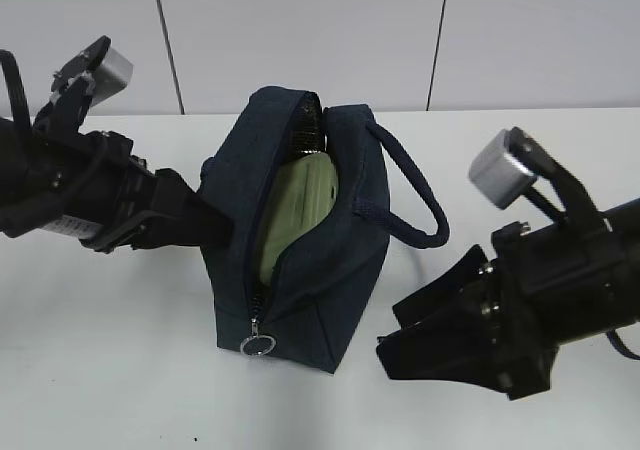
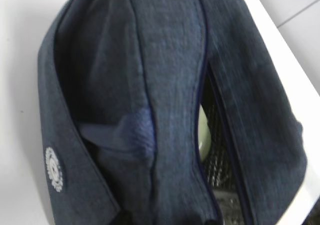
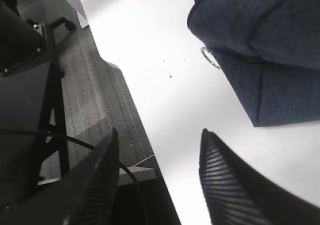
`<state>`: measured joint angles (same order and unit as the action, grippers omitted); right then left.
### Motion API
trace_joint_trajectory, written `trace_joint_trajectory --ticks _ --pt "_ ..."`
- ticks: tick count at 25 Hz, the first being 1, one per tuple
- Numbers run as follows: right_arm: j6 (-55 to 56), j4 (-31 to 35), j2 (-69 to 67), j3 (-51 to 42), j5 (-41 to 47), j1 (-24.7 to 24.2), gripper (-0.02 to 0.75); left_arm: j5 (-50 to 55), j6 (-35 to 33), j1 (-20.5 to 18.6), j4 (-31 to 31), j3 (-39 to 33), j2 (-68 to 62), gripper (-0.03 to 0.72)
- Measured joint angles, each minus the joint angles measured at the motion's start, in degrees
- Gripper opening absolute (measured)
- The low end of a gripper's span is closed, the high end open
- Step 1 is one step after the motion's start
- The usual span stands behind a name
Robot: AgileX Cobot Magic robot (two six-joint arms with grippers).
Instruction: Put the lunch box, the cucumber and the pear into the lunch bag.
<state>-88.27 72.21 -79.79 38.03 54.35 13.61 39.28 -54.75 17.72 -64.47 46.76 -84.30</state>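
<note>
lunch bag (image 1: 320, 260) between pincers, right pincer (image 3: 159, 177) apart, spread

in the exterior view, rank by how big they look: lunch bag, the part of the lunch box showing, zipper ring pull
1. lunch bag
2. lunch box, only the part seen through the opening
3. zipper ring pull

Bag (image 1: 320, 270) mouth open upward but filled by box (image 1: 295, 215) and cucumber (image 1: 308, 125), handle (image 1: 415, 195) arching on its right, bare table (image 1: 120, 370) in front
</note>
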Motion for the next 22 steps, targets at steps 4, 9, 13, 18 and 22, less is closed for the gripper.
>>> trace_joint_trajectory --ticks 4,9,13,18,22 --pt "-2.4 2.9 -1.2 0.0 -7.1 6.6 0.41 3.1 0.0 0.0 2.4 0.0 0.0 0.279" --pt "-8.4 10.0 -6.6 0.0 -8.6 8.2 0.41 2.6 0.0 0.0 4.7 0.0 0.0 0.277" --pt "-17.7 16.4 -11.5 0.0 -8.3 8.3 0.41 0.8 -0.1 0.0 4.9 0.0 -0.1 0.229" --pt "-27.5 19.7 -15.4 0.0 -8.9 10.8 0.41 -0.1 -0.1 0.0 4.9 0.0 -0.2 0.162" --pt "-33.8 23.7 -17.1 0.0 -10.9 14.7 0.41 -0.2 -0.1 0.0 4.4 0.0 -1.6 0.133"
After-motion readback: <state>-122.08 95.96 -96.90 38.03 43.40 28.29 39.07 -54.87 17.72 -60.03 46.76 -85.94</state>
